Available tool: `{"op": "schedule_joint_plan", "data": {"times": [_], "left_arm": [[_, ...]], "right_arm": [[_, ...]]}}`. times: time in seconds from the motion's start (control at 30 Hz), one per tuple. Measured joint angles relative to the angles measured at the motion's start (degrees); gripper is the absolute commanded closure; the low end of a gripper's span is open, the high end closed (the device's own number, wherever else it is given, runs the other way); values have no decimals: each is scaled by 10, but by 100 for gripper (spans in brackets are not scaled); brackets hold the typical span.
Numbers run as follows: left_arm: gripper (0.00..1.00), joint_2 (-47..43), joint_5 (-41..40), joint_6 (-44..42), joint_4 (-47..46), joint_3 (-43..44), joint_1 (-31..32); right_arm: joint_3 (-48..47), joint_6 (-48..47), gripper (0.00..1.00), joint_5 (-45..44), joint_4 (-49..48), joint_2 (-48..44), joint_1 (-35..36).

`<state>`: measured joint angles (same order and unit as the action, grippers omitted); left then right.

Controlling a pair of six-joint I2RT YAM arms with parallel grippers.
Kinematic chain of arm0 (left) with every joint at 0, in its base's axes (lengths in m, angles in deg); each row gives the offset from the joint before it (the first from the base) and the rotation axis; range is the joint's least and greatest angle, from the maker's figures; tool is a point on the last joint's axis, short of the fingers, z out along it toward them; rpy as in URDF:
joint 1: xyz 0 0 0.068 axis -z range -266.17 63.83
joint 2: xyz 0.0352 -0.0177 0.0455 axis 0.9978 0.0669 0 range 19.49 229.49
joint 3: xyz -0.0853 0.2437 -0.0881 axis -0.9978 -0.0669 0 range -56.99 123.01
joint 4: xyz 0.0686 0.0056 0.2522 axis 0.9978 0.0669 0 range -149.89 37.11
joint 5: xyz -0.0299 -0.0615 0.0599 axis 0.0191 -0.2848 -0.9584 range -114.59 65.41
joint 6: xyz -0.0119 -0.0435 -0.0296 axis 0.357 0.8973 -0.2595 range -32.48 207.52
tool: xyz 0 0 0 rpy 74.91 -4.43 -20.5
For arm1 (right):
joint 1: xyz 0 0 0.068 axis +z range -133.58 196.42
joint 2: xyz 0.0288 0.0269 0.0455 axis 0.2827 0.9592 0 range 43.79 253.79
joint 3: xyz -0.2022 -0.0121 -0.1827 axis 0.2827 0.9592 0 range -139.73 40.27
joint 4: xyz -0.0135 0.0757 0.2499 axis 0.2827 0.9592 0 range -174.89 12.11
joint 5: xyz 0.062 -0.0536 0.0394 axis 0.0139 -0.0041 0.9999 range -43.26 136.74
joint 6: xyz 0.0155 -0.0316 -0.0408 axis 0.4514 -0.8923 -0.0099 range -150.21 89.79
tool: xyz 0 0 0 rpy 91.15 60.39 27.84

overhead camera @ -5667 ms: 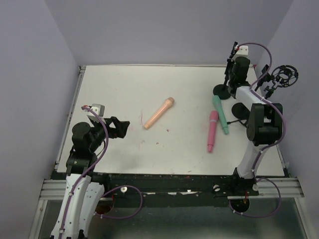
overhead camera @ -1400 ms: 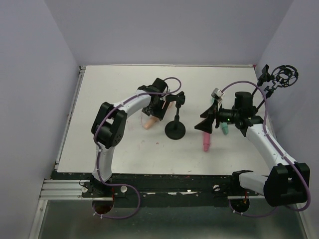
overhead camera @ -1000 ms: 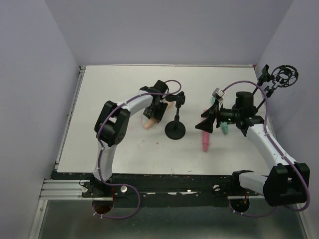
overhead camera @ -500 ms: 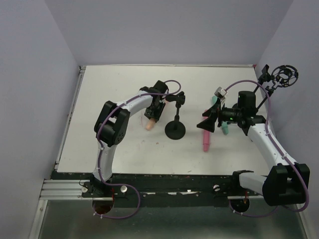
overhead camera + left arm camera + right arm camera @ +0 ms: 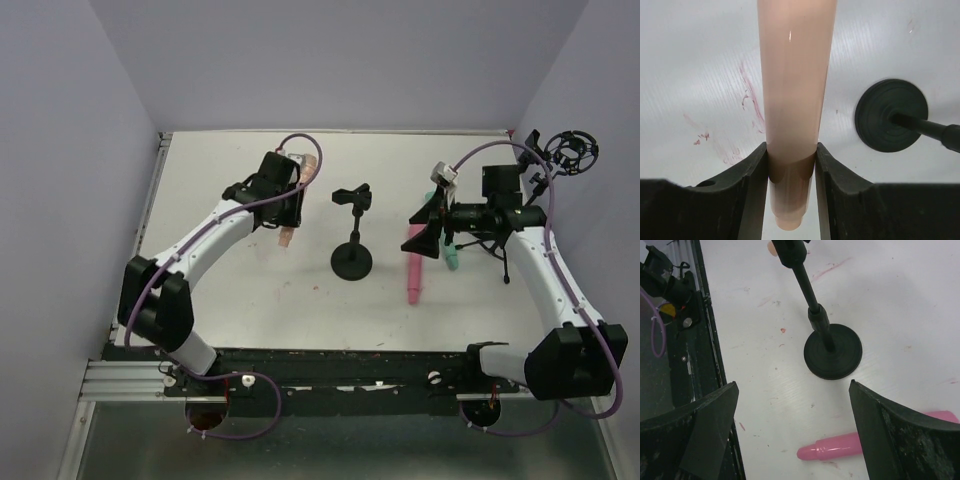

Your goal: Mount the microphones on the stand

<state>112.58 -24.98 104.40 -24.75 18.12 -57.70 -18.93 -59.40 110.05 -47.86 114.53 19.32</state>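
My left gripper [image 5: 285,212] is shut on the peach microphone [image 5: 286,237], which hangs tilted above the table left of the stand. In the left wrist view the peach microphone [image 5: 794,90] runs up between both fingers [image 5: 752,190], its narrow end poking out behind them. The black stand [image 5: 352,262] has a round base and an empty clip [image 5: 352,195] on top. My right gripper [image 5: 425,226] stands open above the pink microphone [image 5: 414,272], which lies flat. In the right wrist view the right gripper [image 5: 793,385] is wide with nothing between its fingers. A green microphone [image 5: 452,258] lies half hidden under that arm.
A second black stand with a ring-shaped shock mount [image 5: 570,150] stands at the far right by the wall. Purple walls close in the table [image 5: 220,300] on three sides. The black frame rail [image 5: 685,340] runs along the near edge.
The left gripper has closed on the peach microphone and lifted it off the table, swinging left and back from the stand. The right gripper opened and moved a good way over the table.
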Motion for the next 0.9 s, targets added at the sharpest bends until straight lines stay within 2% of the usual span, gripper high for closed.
{"op": "schedule_joint_plan", "data": {"times": [0.3, 0.43, 0.53, 0.7, 0.9], "left_arm": [[100, -183, 5, 18, -39, -59, -11], [100, -268, 19, 18, -45, -49, -11], [100, -316, 36, 18, -49, -7, -11], [100, -338, 85, 25, -59, 76, 0], [100, -298, 144, 56, -86, 153, 70]], "right_arm": [[-189, -49, 0, 2, 156, 10, 0], [-289, -38, 0, 17, 191, 23, 0], [-343, -11, 0, 43, 197, 37, 0], [-375, 89, 0, 95, 157, 54, 1], [-374, 288, 0, 145, -17, 56, 12]]}}
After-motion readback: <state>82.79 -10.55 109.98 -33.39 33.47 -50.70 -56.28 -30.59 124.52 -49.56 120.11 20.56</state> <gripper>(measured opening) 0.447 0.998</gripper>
